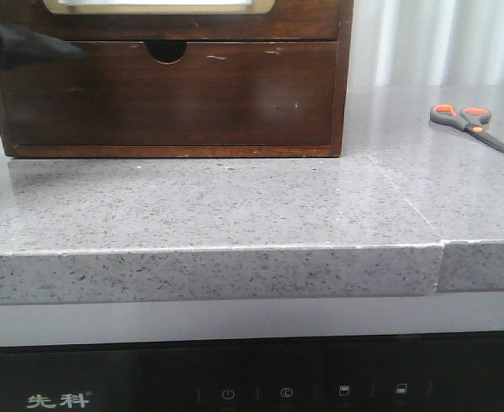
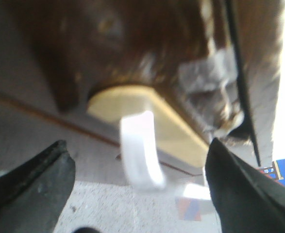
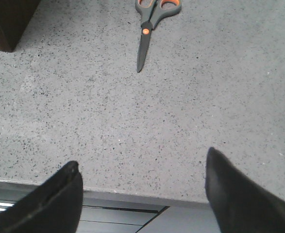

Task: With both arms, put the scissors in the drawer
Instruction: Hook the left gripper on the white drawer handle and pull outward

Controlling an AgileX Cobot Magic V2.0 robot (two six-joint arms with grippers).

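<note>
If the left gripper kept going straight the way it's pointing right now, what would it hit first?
Most likely the pale strap hanging from the drawer's cream-rimmed panel. It sits dead centre between the open left gripper's fingers. The wrist view is blurry, so how near it is stays unclear.

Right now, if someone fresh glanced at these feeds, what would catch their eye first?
Probably the scissors, orange-lined loops bright against the grey speckled countertop, lying alone at the far right, well apart from the dark wooden cabinet at the back left. Next, the left end effector, open at the cream-rimmed drawer panel with its white pull tab. The right end effector hangs open above the counter's near edge, short of the scissors.
</note>
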